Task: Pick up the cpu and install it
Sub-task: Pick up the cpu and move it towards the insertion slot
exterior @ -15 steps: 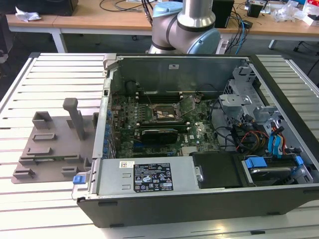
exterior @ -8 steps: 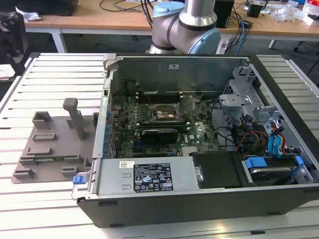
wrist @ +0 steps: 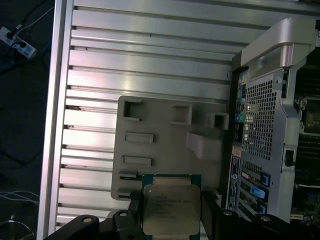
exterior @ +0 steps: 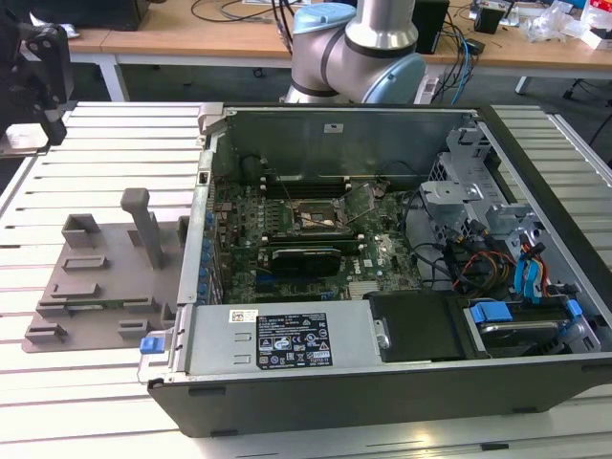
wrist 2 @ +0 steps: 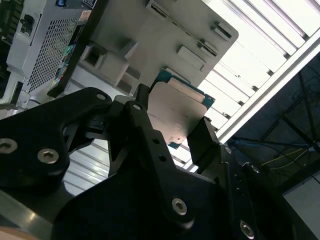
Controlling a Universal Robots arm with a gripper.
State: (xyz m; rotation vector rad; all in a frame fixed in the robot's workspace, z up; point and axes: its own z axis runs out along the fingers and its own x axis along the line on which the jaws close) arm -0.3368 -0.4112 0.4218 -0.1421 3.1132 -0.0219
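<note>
The cpu (wrist: 171, 192), a small square chip with a silvery top plate and a green rim, is held by its two opposite edges between my gripper's (wrist: 171, 204) black fingers (wrist: 134, 212). In the second wrist view the cpu (wrist 2: 176, 107) shows its broad top plate, pinched in the same gripper (wrist 2: 174, 119). It hangs in the air above the far end of the grey fixture plate (wrist: 165, 145). In the exterior view the motherboard's socket (exterior: 320, 218) lies inside the open computer case (exterior: 382, 382), its frame lifted.
The grey fixture plate (exterior: 100, 277) with upright posts lies on the slatted aluminium table (exterior: 57, 402) at the exterior view's left, beside the case. Drive bays, cables and a power supply (exterior: 287, 339) fill the case. Wooden desks stand behind the arm's base (exterior: 356, 48).
</note>
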